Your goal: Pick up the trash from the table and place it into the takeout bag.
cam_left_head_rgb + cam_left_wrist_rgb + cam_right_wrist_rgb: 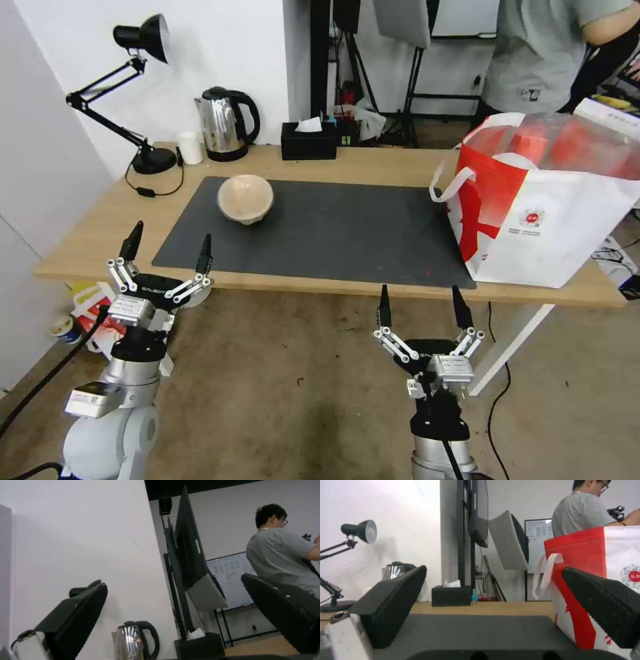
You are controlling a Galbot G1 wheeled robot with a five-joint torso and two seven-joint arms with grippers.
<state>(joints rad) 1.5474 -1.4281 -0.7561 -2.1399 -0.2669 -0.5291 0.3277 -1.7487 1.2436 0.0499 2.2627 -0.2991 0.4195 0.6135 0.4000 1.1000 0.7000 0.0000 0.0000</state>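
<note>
Two silver-grey arms w/ black wrist collars, left gripper & right gripper: black ribbed fingers, silver linkages, white lettering, black cables

The mat lies open across the middle of the table, broken by a bowl near its far left corner. A bag blocks the table's right end, just behind the front edge. Along the back edge stand a lamp, cup, kettle and tissue box. The front edge is free.
</note>
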